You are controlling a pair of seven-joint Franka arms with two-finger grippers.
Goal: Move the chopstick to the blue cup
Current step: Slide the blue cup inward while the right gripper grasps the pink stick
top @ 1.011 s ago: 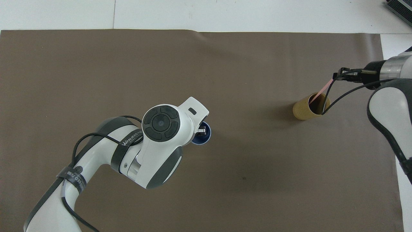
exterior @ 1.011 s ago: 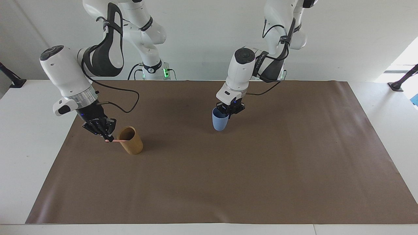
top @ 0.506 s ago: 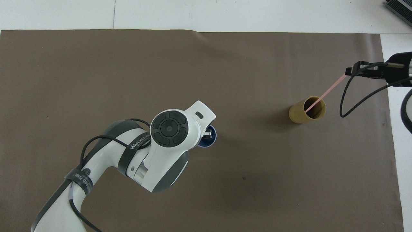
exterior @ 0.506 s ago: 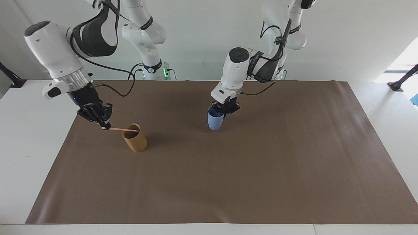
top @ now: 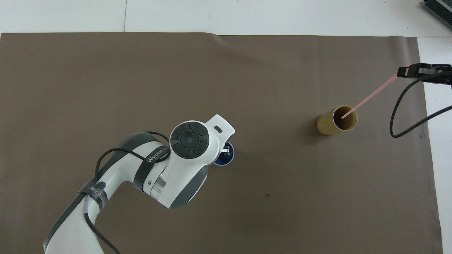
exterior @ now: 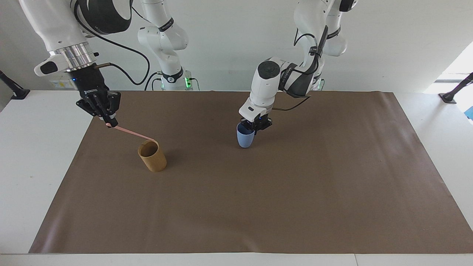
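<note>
**Chopstick almost out of the tan cup, blue cup gripped by its rim**

The brown mat [exterior: 258, 207] covers most of the white table [exterior: 33, 166]. A wide stretch of the mat lies bare between the two grippers, and a wider one from the cups out to the mat's edge farthest from the robots.

The left gripper [exterior: 255, 127] comes down mid-mat, its fingers closed on the rim of the blue cup [exterior: 245, 139], one finger inside the mouth. The cup hangs upright under it; whether its base touches the mat cannot be told.

The right gripper [exterior: 109, 122] is raised over the mat's edge at the right arm's end of the table, where brown meets white. Its fingertips are pinched on one end of the chopstick [exterior: 129, 133]. From that pinch the stick slopes down and toward the left gripper, its free end at the rim of the tan cup [exterior: 152, 156]; from overhead the tip [top: 343, 116] sits over the cup's mouth.

The tan cup stands upright on the mat, below and inward of the right gripper, well apart from the blue cup, with bare mat all round it.
</note>
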